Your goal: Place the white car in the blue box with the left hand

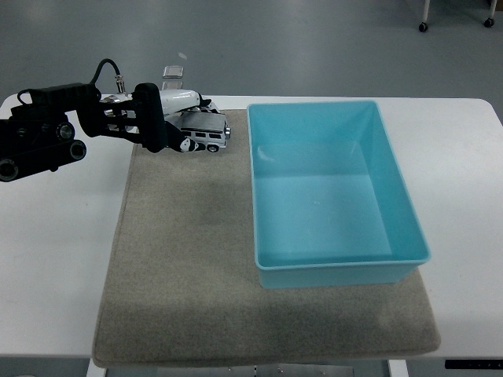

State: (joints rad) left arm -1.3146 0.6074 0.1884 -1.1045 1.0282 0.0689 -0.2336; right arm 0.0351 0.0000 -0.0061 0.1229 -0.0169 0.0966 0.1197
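Grey floor lies beyond the white table. Over the mat's far-left corner, the left hand is clamped on the white car, seemingly lifted: carry step. To its right gapes the blue box; its near wall must be cleared.

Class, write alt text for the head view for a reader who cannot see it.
The robot's left hand grips a white toy car above a grey mat, left of an empty blue box on a white table.
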